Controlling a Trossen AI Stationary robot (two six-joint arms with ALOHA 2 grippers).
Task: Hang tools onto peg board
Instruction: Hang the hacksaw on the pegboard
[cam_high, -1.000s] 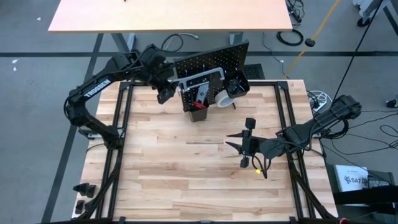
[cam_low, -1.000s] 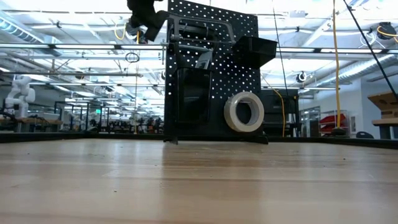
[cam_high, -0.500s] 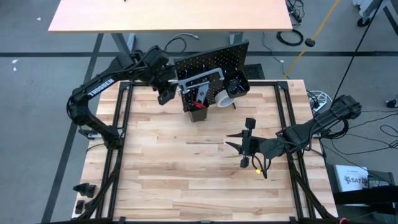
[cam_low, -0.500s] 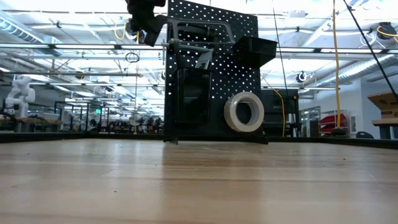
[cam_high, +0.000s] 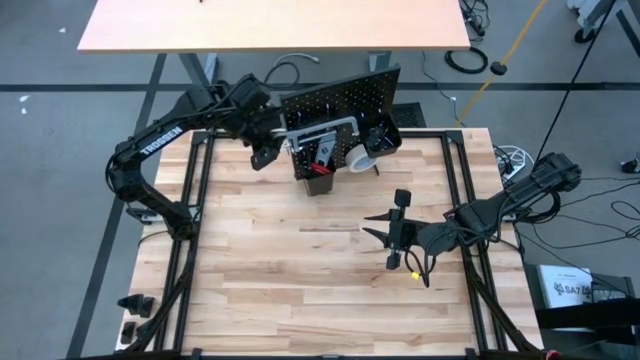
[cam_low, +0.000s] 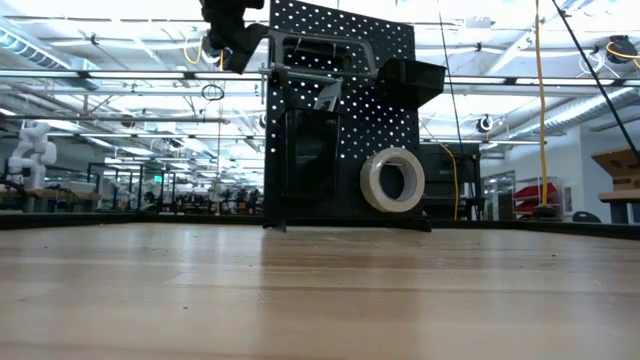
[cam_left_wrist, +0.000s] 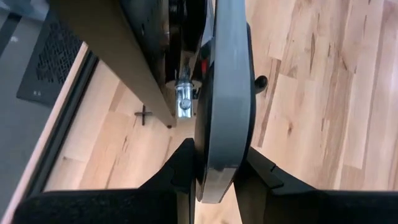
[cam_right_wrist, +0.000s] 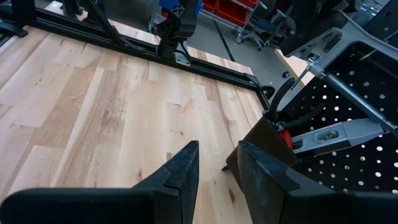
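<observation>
**Hacksaw going onto the peg board**

While the right gripper (cam_high: 392, 232) is waiting over the middle of the table, its fingers a little apart and holding nothing, the left gripper (cam_high: 268, 148) is clenching the grey hacksaw at the peg board (cam_high: 345, 100), up near its top edge; the hanging step seems to be under way; next, the saw probably needs settling on its hooks before the fingers let go; a tape roll (cam_low: 392, 180) is already hanging low on the board; the wooden table (cam_high: 300, 280) is lying bare in front; beyond it a bright workshop is showing, with shelving and ceiling lights.
</observation>
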